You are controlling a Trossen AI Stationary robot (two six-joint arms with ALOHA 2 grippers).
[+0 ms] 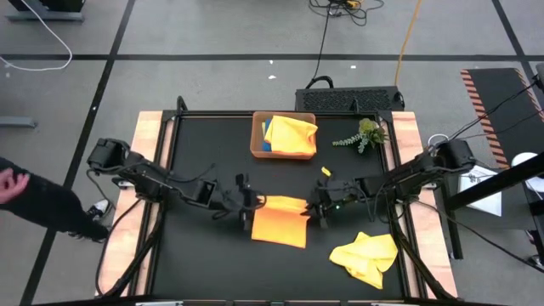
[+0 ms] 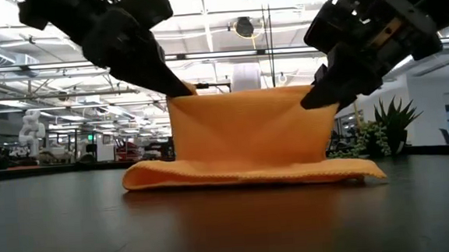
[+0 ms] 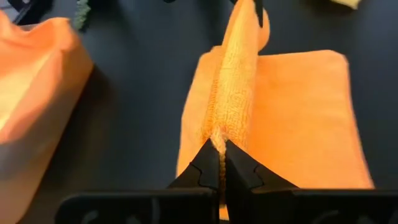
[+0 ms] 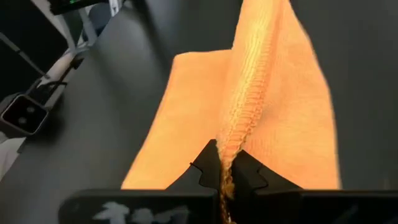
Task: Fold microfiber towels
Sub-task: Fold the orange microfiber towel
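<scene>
While the orange towel (image 1: 279,221) lies mid-table in front of the brown tray (image 1: 257,144), the left gripper (image 1: 250,206) and right gripper (image 1: 316,206) each pinch one end of its raised edge, fingers clamped tight, holding that edge taut between them above the rest.

Overhead looks straight down, low camera level across the table, both wrist cameras close; all share the orange towel (image 1: 280,220).
</scene>
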